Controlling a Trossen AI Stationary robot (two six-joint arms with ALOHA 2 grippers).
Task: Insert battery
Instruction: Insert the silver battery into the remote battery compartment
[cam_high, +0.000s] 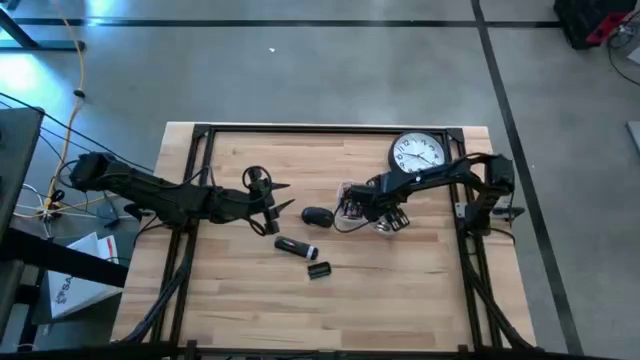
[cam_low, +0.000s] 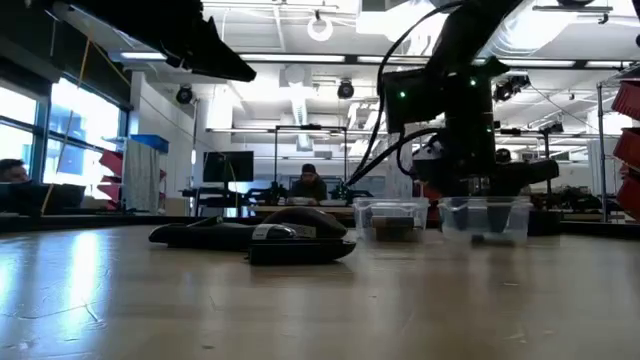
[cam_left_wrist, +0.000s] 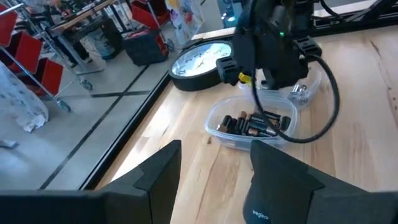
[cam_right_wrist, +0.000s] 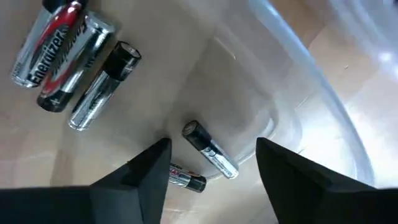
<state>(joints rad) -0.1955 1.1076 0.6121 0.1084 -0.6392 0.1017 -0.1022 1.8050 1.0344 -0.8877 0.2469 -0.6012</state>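
Two dark jointed arms — black cables, green light on right gripper (cam_left_wrist: 273, 46)

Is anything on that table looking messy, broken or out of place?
Nothing looks broken or spilled. The batteries lie loose at odd angles inside a clear container beside the wall clock, which lies flat. The right gripper hangs open over them; the left gripper waits, open, near the mouse.

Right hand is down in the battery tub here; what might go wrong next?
1. The open right hand has two small silver-and-black batteries lying close together beneath it and may pinch both, or neither.
2. The clear plastic tub looks light and could slide or lift when the hand rises.
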